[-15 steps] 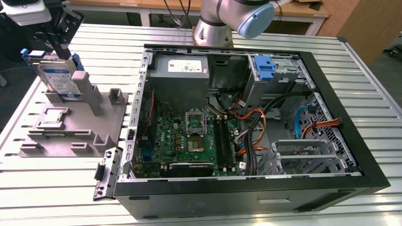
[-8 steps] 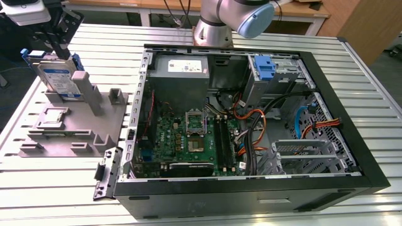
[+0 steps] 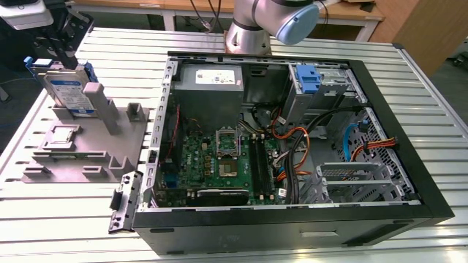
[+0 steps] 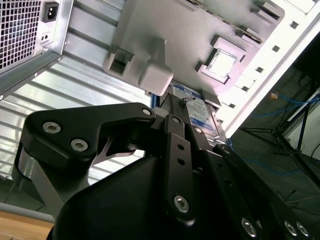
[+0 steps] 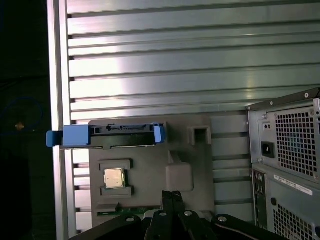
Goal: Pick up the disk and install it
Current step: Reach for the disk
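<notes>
The disk stands on edge in a grey holder on the table, at the exterior view's left, its blue carrier bracket around it and its white-and-blue label facing out. My gripper hangs in front of the disk, fingers together with nothing seen between them. In the first wrist view the disk shows edge-on, apart from my shut gripper, which lies over a grey post. In the second wrist view the gripper points at the disk's label.
An open computer case lies to the exterior view's right of the holder, with a motherboard, a power supply, another blue carrier in a bay and a metal drive cage. A chip sits in the holder. The arm's base stands behind the case.
</notes>
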Robot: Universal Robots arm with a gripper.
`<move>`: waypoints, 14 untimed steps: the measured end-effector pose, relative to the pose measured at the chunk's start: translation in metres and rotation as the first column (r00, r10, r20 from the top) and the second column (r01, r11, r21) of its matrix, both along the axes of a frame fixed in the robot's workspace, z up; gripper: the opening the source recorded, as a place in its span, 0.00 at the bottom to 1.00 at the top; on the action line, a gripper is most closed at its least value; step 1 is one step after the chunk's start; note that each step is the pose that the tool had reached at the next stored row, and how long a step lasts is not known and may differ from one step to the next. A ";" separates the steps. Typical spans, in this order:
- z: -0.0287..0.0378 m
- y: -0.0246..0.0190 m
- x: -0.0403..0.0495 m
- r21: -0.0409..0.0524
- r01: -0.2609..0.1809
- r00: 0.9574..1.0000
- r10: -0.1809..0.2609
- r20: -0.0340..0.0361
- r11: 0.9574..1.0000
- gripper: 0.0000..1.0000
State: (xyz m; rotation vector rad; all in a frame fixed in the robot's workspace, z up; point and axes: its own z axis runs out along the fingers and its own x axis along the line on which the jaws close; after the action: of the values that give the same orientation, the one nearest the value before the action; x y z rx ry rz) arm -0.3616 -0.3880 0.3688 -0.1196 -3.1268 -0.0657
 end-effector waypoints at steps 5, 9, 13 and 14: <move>0.0000 0.0002 -0.0006 0.000 0.000 1.000 0.000 0.000 1.000 0.10; 0.0000 0.0003 -0.0033 0.000 0.000 1.000 0.000 0.000 1.000 0.10; -0.0001 0.0005 -0.0069 0.000 0.000 1.000 0.000 0.000 1.000 0.10; -0.0001 0.0005 -0.0076 0.000 0.000 1.000 0.000 0.000 1.000 0.10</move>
State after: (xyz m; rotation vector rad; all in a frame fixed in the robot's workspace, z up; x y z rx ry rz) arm -0.3692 -0.3875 0.3687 -0.1198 -3.1268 -0.0657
